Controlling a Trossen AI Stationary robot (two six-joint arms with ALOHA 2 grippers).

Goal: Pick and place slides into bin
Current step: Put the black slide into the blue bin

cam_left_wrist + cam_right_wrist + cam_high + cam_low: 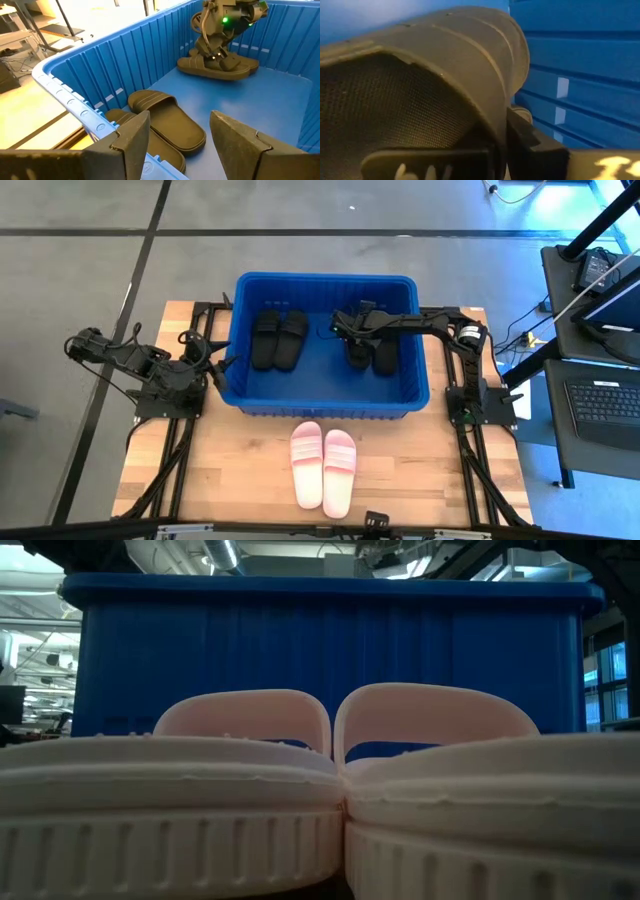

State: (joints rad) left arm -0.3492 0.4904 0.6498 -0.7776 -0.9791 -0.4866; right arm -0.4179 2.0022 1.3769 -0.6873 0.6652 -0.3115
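Note:
The blue bin (pixel 320 278) stands in the middle of the table. Two black slides (pixel 278 338) lie side by side on its floor at the left. Another black pair (pixel 372 352) lies at its right. My right gripper (pixel 345 328) reaches down into the bin and is shut on one slide of that right pair (pixel 212 69). Two pale pink slides (pixel 323 465) lie soles down on the table in front of the bin. My left gripper (pixel 218 366) waits open outside the bin's left wall, touching nothing. My right gripper holds a black slide by its wide strap (pixel 485 75), at the strap's edge. One finger (pixel 420 162) is under the strap's arch and the other finger (pixel 535 147) is outside it. The fingers come slanting down from the bin's right side. The slide sits low in the bin beside its mate.
The bin's tall walls (pixel 115 65) enclose both black pairs, and bare blue floor (pixel 325 365) lies between them. The pink slides (pixel 240 800) fill the low view, with the bin's front wall (pixel 320 630) behind. Bare wood lies on either side of them.

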